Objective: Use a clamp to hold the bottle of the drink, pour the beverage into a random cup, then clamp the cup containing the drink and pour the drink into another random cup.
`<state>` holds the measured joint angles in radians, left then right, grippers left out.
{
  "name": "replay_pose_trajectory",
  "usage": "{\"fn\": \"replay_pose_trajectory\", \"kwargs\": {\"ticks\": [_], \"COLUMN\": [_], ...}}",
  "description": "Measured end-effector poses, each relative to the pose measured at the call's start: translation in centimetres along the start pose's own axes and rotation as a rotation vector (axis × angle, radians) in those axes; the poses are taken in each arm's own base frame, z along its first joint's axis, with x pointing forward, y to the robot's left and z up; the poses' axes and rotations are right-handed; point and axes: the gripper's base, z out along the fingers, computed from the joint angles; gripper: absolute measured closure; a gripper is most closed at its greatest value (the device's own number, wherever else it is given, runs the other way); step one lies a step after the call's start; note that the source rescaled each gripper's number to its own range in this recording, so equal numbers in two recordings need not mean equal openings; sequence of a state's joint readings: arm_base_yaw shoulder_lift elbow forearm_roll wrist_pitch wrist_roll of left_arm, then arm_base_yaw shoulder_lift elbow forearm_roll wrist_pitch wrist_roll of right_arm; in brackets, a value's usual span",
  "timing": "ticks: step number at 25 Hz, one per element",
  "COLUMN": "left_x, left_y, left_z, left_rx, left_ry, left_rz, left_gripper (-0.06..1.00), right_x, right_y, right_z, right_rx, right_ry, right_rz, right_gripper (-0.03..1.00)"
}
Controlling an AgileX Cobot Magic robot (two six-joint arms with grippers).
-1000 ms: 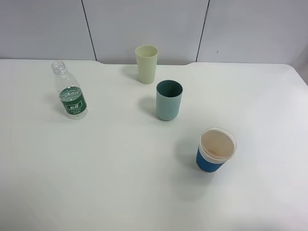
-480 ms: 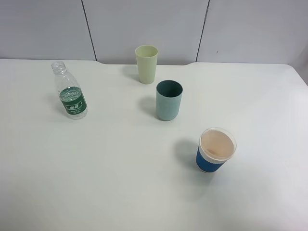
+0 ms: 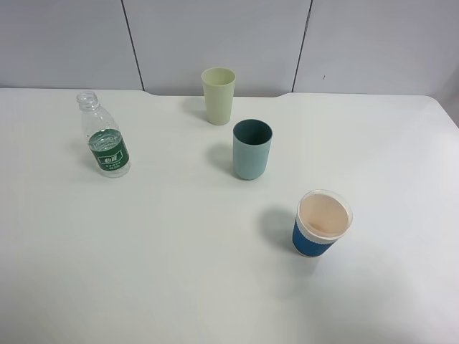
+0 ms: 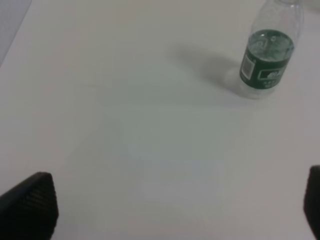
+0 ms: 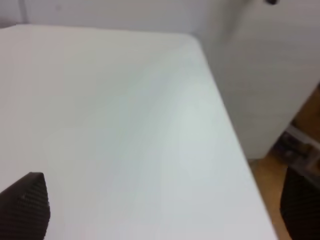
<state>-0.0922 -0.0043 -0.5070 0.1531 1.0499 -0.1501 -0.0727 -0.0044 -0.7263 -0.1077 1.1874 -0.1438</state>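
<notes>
Smooth white rectangular tabletop filling most of the high view, pale grey panelled wall at 12 o'clock with dark vertical seams, soft even light, brown wooden floor beyond the tabletop's edge

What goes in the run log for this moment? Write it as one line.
stage: pre-grasp | bottle: upright, uncapped, untouched | left gripper: open, short of bottle | right gripper: open, empty
</notes>
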Motion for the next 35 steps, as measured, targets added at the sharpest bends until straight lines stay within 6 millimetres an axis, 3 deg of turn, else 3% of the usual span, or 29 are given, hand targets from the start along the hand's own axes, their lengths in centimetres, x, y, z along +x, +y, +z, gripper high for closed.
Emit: {"fn": "replay_pose_trajectory", "kwargs": {"ticks": [9,24,35], "left_x": [0.0,0.0,0.0], "left_y": [0.0,0.0,0.0], "left_z": [0.0,0.0,0.0], "left_rx": [0.0,0.0,0.0], "left_ry": [0.0,0.0,0.0], "left_rz": [0.0,0.0,0.0], "left_gripper": [-0.05,-0.05,-0.05], "right_x": [3.0,2.6,2.6], "right_y": [2.2,3.6,3.2], "right_z": [4.0,3.8,4.7], "right_rx": [-0.169,-0.312,-0.251], "right_ry": [0.146,0.111,0.066], "right_rz": [-0.028,0.052,0.087], "right_gripper": [-0.03,-0.03,-0.03]}}
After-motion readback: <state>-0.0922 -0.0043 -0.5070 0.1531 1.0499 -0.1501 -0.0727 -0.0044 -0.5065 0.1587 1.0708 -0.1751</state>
